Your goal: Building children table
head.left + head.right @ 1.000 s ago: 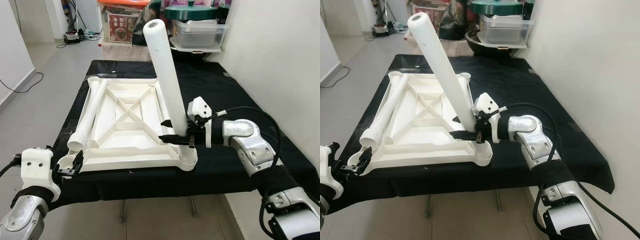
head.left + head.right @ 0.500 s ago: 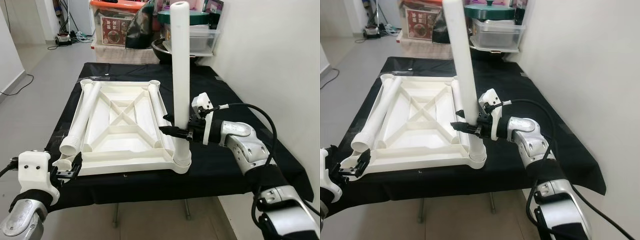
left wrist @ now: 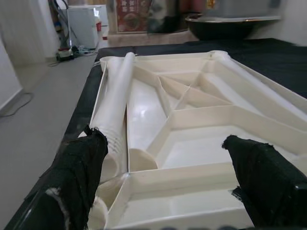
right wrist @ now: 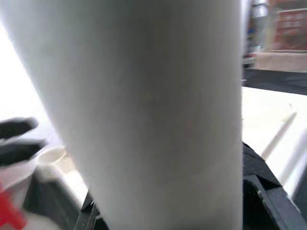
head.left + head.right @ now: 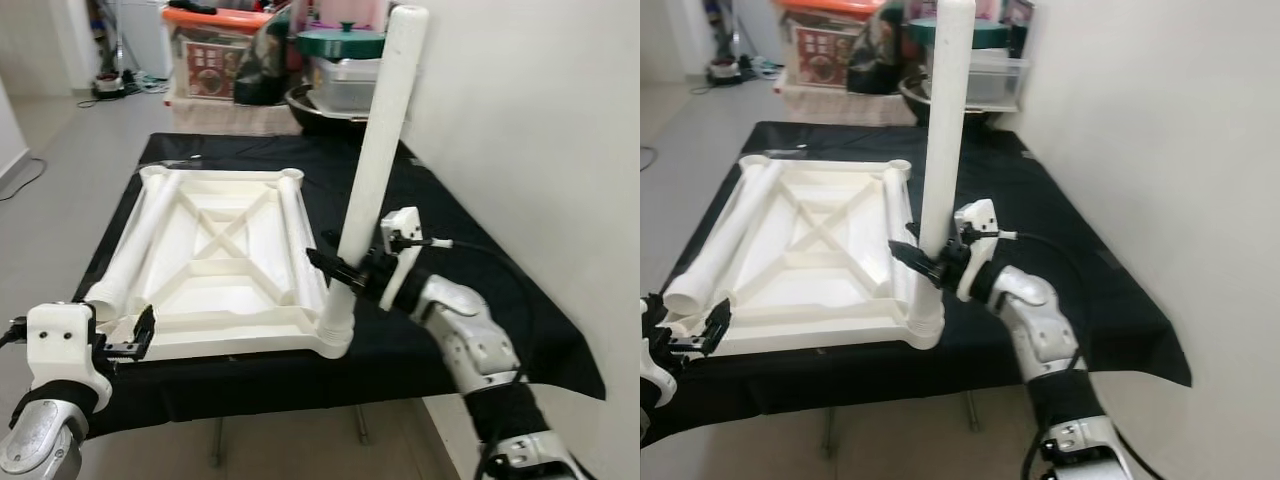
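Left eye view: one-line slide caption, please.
Right gripper holds a white table leg in the upturned tabletop's near corner socket.

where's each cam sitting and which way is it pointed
Left eye view: on the head, looking forward and down at the upturned white tabletop on the black-covered table; both arms show, the right gripper clamped on the standing table leg.
Right eye view: the other head eye, same scene.
Left wrist view: along the open left gripper at the tabletop's near corner and a loose leg lying in it.
Right wrist view: pressed close against the held leg.
Shared: the tabletop and the held leg.
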Robot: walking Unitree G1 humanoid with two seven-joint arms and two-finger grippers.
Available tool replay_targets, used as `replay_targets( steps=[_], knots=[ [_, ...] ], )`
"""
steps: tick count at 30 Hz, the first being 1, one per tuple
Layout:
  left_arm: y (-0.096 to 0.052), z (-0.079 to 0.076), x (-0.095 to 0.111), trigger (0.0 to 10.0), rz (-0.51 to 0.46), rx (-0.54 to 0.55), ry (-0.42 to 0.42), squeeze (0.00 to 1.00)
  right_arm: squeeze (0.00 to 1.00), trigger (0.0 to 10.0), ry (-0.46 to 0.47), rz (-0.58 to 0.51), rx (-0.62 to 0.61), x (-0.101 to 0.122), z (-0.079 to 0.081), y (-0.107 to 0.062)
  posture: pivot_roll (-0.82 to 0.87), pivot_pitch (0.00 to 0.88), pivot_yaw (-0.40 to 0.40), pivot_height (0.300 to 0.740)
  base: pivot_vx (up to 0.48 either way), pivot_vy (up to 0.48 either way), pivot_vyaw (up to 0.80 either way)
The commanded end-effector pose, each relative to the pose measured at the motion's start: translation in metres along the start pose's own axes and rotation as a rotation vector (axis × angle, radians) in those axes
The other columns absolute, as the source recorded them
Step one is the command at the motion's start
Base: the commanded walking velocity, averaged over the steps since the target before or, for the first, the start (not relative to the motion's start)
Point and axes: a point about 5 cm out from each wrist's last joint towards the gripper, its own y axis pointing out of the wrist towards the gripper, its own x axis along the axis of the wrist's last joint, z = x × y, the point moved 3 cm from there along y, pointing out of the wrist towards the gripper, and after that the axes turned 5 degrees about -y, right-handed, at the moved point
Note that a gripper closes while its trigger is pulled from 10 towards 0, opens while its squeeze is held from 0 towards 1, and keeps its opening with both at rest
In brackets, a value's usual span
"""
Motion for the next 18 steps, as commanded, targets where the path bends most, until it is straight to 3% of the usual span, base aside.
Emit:
replay_targets(
  steps=[1, 3, 4, 5, 18],
  knots=[
    [0.0, -0.001, 0.001, 10.0, 0.003, 0.002, 0.001, 0.0, 0.0, 10.0, 0.059, 0.207, -0.207, -0.051, -0.005, -0.002, 0.12, 0.0, -0.106, 0.74, 0.0, 0.0, 0.0],
    [-0.001, -0.001, 0.001, 10.0, 0.007, 0.001, 0.001, 0.0, 0.0, 10.0, 0.104, 0.317, -0.396, -0.068, -0.017, -0.006, 0.12, 0.0, -0.1, 0.74, 0.0, 0.0, 0.0],
    [-0.001, -0.001, 0.001, 10.0, 0.007, 0.001, 0.001, 0.0, 0.0, 10.0, 0.104, 0.317, -0.396, -0.068, -0.017, -0.006, 0.12, 0.0, -0.1, 0.74, 0.0, 0.0, 0.0],
    [0.0, -0.001, 0.0, 10.0, 0.011, 0.003, 0.008, 0.0, 0.0, 10.0, 0.124, 0.388, -0.49, -0.077, -0.021, -0.01, 0.12, 0.0, -0.098, 0.74, 0.0, 0.0, 0.0],
    [0.001, 0.004, -0.001, 10.0, 0.016, 0.03, 0.023, 0.0, 0.0, 10.0, 0.115, 0.442, -0.61, -0.078, -0.015, -0.01, 0.13, 0.0, -0.103, 0.74, 0.0, 0.0, 0.0]
  ],
)
